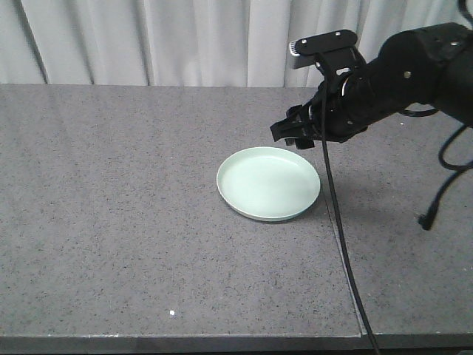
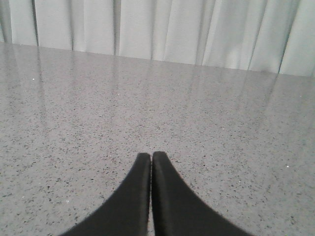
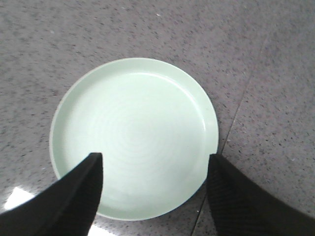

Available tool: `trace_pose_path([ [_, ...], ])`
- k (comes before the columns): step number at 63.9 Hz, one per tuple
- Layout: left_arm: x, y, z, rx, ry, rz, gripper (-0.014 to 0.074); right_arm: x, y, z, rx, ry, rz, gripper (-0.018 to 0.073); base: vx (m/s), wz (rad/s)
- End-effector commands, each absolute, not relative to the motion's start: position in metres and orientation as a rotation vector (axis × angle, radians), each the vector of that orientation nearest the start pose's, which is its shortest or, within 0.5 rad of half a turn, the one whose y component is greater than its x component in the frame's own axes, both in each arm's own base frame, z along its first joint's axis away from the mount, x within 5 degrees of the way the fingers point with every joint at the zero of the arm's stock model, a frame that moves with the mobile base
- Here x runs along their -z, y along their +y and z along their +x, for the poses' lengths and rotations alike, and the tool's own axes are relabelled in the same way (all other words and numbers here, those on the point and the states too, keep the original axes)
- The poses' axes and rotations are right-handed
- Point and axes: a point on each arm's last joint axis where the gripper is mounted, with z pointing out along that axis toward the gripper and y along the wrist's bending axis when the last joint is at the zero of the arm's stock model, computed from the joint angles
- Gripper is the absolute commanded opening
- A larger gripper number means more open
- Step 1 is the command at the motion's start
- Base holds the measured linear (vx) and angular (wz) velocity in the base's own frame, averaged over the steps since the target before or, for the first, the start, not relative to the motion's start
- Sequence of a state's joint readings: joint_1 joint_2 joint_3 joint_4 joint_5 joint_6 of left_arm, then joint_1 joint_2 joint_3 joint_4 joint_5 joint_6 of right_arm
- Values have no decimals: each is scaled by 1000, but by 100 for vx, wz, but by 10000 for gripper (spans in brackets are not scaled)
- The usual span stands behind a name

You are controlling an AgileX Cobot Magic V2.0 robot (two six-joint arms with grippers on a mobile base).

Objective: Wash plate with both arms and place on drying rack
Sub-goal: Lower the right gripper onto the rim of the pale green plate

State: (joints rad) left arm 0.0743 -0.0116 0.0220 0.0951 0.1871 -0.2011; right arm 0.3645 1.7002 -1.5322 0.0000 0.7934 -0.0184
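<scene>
Spread wide at the bottom of the right wrist view, the right gripper (image 3: 155,158) shows two black fingers (image 3: 74,196) standing far apart with nothing between them. Directly beneath them is the pale mint-green plate (image 3: 133,128). From the front, the right arm (image 1: 399,74) reaches in from the plate's right and the gripper hangs just above the plate's far right rim, apparently not touching it. A black cable (image 1: 336,222) droops from the arm past the plate's right edge.

The plate lies flat, face up and bare on the grey speckled countertop (image 1: 111,185), just left of a seam (image 3: 236,113) in the stone. A white curtain (image 1: 185,37) hangs well behind it.

The left gripper (image 2: 151,155) has its fingers pressed together on nothing. It looks out low across bare counter with no plate in its view, so its place relative to the plate cannot be told.

By my reading the task is barely begun: the plate is not yet grasped and no washing shows. No drying rack appears anywhere, so lifting, the two-armed wash and the racking all remain.
</scene>
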Motion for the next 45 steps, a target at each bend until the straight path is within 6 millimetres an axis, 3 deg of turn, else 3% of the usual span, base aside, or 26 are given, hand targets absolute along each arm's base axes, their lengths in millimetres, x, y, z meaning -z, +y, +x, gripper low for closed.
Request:
trace_pose_path([
  [1,-205,5,54,24,1563,-156,-6,-349,127,375,-100,2357,-389,450,0,0],
  [18,-205,5,54,24,1563,-156,-6,-319,112,415,-109,2504,-323,450,0,0],
  [45,-205,5,54,24,1563,-156,-6,-265,120,440,-99,2619,-346,450,0,0],
])
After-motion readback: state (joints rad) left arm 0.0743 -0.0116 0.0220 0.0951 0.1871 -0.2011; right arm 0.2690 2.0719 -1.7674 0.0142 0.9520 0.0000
